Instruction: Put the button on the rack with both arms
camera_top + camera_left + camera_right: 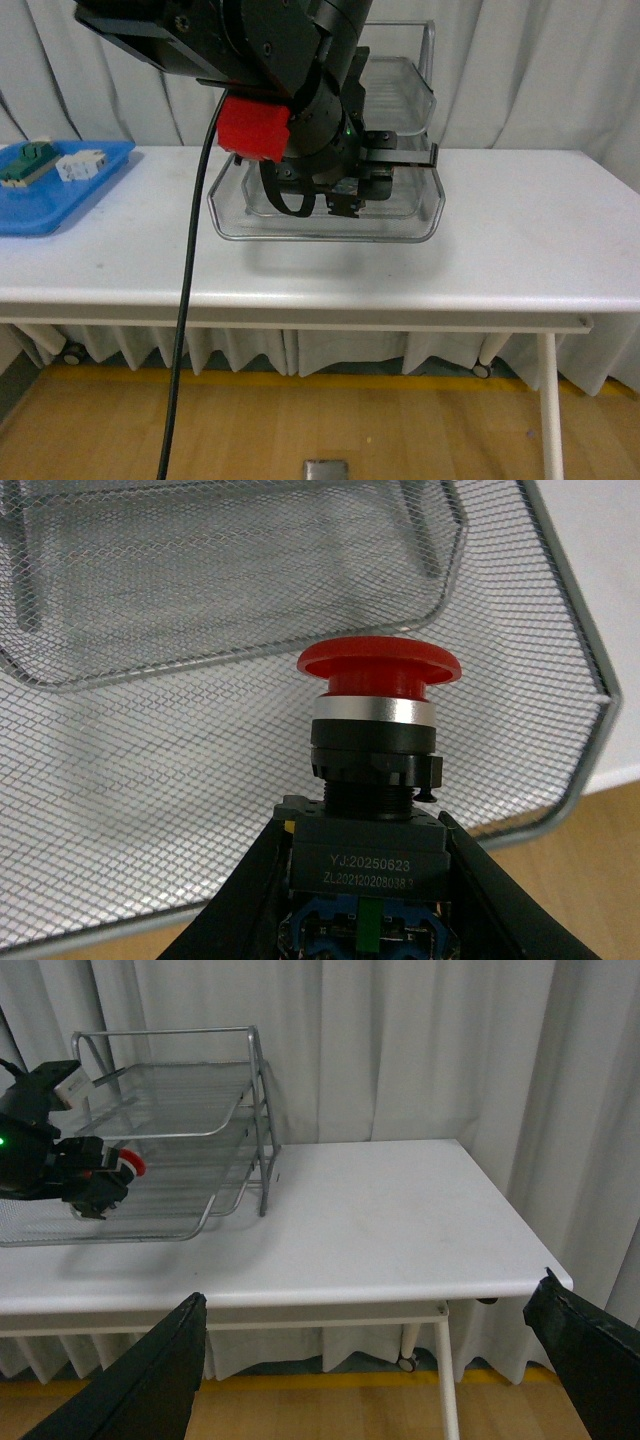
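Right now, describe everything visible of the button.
The button has a round red mushroom cap, a shiny silver collar, a black neck and a boxy dark body printed YJ:20250623. Black fingers of the left gripper clamp the body from both sides. It hangs over the lowest mesh tier of the rack, cap pointing into the rack, apparently touching no wire.

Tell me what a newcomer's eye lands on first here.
The red mushroom-capped button, clamped in the left gripper with the silver mesh rack behind it, fills the left wrist view. In the front view, the black left arm looms over that rack in the middle of the table, and a blue tray sits at the left end.
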`<state>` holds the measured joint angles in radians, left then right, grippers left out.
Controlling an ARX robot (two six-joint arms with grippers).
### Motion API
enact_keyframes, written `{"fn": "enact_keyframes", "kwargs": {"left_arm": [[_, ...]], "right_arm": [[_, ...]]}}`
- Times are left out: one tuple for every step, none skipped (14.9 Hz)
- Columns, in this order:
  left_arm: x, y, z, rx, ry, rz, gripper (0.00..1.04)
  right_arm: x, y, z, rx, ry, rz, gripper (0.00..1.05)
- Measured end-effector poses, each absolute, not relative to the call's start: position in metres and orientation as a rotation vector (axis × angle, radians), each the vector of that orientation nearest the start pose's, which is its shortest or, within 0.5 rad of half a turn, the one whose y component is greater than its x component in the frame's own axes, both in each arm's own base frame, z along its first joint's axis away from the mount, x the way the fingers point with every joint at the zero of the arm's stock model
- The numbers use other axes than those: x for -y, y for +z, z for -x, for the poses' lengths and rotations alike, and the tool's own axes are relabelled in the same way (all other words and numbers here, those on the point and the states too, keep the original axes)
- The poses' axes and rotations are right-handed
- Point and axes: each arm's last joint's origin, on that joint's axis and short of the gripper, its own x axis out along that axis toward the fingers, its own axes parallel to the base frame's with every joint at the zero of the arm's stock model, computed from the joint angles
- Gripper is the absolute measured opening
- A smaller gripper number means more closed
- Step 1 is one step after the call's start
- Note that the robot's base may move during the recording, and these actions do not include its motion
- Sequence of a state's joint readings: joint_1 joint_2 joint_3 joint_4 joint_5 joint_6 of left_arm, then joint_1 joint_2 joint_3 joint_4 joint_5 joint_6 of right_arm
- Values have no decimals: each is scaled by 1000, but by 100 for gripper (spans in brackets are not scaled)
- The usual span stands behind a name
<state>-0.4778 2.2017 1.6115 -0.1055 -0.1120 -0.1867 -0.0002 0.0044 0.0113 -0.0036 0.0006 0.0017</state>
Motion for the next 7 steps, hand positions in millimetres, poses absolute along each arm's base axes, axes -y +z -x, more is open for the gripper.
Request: {"fn": "enact_keyframes", "kwargs": {"left_arm": [[222, 165, -444, -705, -262, -20, 36], [223, 163, -451, -708, -242, -21, 36], [224, 157, -473, -729, -158, -37, 36], [223, 153, -478, -740, -134, -41, 36], [224, 150, -481, -752, -121, -37, 36], [225, 148, -484, -762, -113, -29, 39], [224, 145, -486, -764, -111, -5, 53]], "right_arm": [[0, 167, -97, 4, -1, -2, 98], [0, 167, -97, 3, -1, -2, 98], [0, 167, -97, 3, -1, -2, 98], [0, 167, -97, 4, -1, -2, 98], [0, 167, -97, 4, -1, -2, 98], [0, 167, -97, 3, -1, -2, 98], [0, 167, -97, 3, -1, -2, 98]]}}
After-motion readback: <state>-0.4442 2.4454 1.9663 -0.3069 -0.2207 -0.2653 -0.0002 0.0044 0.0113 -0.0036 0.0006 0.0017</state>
